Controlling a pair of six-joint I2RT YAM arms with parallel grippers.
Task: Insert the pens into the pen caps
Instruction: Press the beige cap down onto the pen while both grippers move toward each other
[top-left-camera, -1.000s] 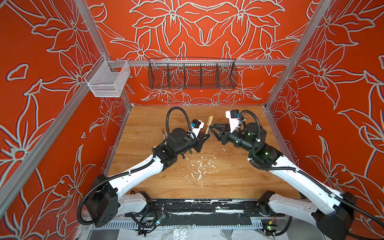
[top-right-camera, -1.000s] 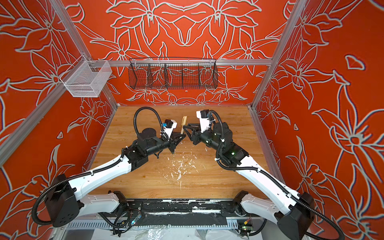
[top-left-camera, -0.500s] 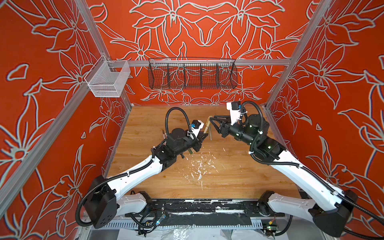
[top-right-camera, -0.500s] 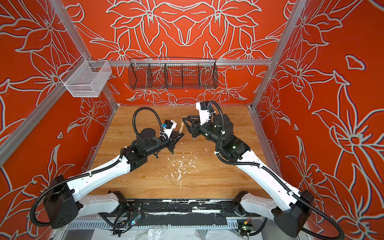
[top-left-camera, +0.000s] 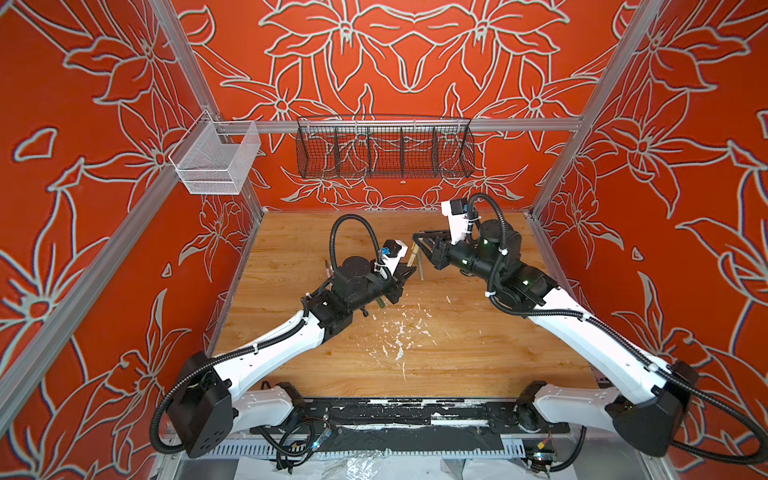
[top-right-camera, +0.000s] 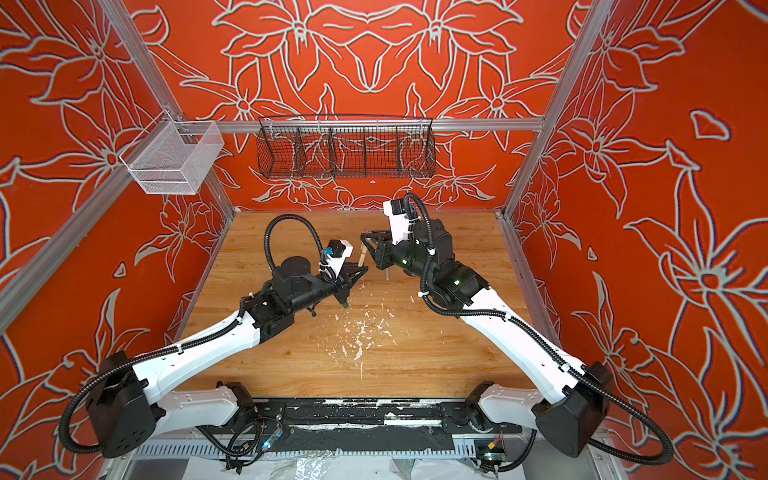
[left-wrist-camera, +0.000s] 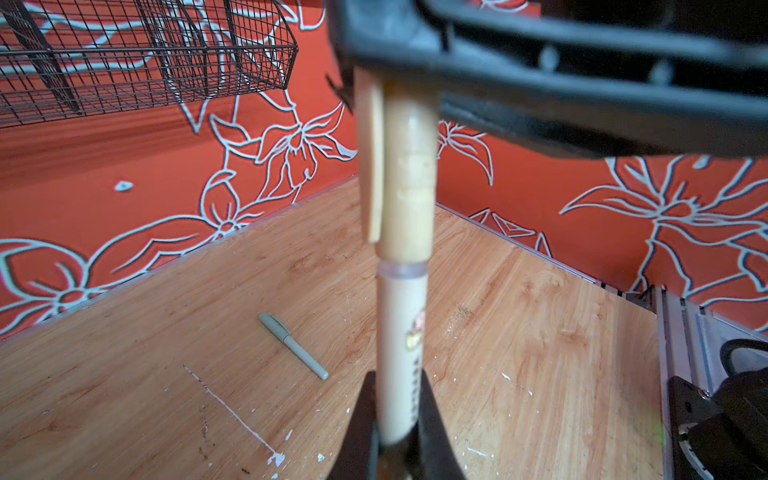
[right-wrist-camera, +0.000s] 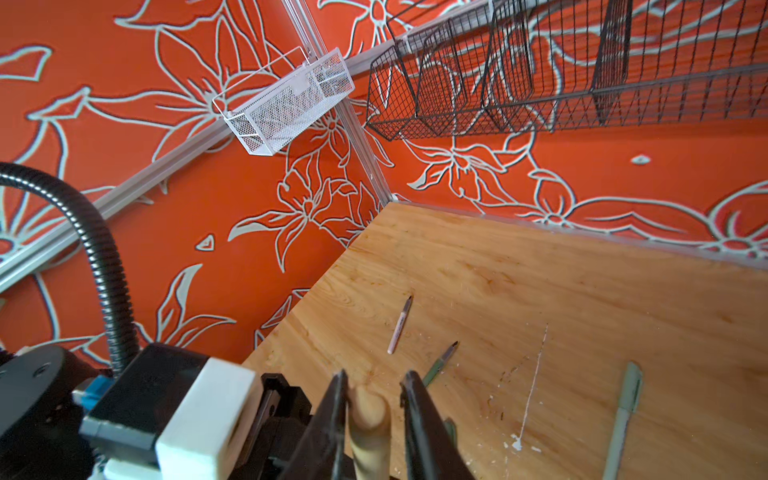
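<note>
1. One wooden tabletop (top-left-camera: 457, 353), grain smooth and pale.
2. Two wall baskets: a long black wire basket (top-left-camera: 384, 145) and a boxy white mesh basket (top-left-camera: 216, 162).
3. Two grippers. The left gripper (left-wrist-camera: 399, 382) was clenched on the tan pen (left-wrist-camera: 401, 332), held off the table between the arms. The right gripper (right-wrist-camera: 376, 376) bracketed the tan cap (left-wrist-camera: 409, 166); one finger met it and a sliver showed at the other, so I could not tell if it gripped.
4. Four slim round pens. The tan one wore its clipped cap, with a narrow ring showing at the joint. The light green pen (left-wrist-camera: 293, 347) lay capped. The pale pink pen (right-wrist-camera: 399, 326) and dark green pen (right-wrist-camera: 440, 365) lay bare-tipped.
5. White paint flecks (top-left-camera: 399, 332), scattered.
</note>
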